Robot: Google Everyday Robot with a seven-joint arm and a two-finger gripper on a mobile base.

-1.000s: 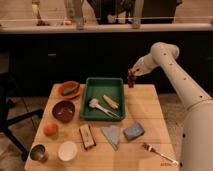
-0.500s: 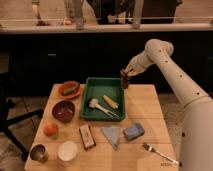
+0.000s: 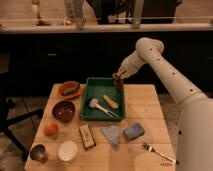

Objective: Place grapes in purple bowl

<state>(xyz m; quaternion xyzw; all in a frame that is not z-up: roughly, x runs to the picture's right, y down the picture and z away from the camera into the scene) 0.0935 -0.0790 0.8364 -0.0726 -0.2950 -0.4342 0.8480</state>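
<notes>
My gripper (image 3: pixel 118 76) hangs over the back right corner of the green tray (image 3: pixel 98 86). It is shut on the grapes (image 3: pixel 119 85), a dark reddish-brown cluster dangling below the fingers, above the tray. The purple bowl (image 3: pixel 64 111) stands on the wooden table to the left of the tray, dark inside, well left of and nearer than the gripper.
The tray holds a white brush (image 3: pixel 95 104) and a yellow item (image 3: pixel 111 101). An orange plate with a green vegetable (image 3: pixel 69 90) sits behind the bowl. An orange fruit (image 3: pixel 50 130), metal cup (image 3: pixel 38 152), white bowl (image 3: pixel 67 150), brown box (image 3: pixel 87 136), grey cloth (image 3: pixel 112 135), blue sponge (image 3: pixel 133 131) and fork (image 3: pixel 159 153) lie near the front.
My arm has swung left with the grapes, from beyond the table's back right part to above the tray's back right corner. Nothing on the table has moved.
</notes>
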